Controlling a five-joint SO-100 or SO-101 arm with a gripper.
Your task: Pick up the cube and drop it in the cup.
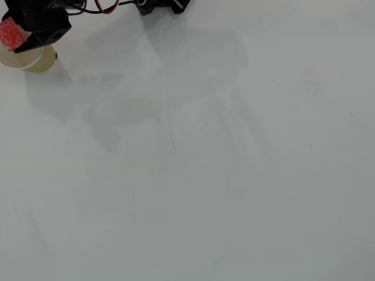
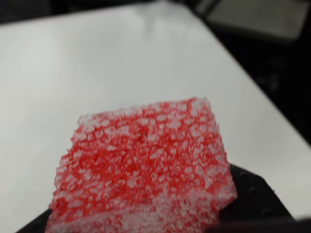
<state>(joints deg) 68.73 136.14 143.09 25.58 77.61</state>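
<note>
Filling the wrist view, the cube [image 2: 141, 170] sits clamped in the gripper [image 1: 23, 36], directly above the cup [image 1: 36, 61] rim overhead. Carry step looks finished; next, centre over the cup's mouth and release.

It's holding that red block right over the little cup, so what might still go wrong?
The cube sits toward the cup's left rim in the overhead view, so on release it may clip the rim and bounce onto the table. The gripper hangs close above the light cup and could tip it.
</note>
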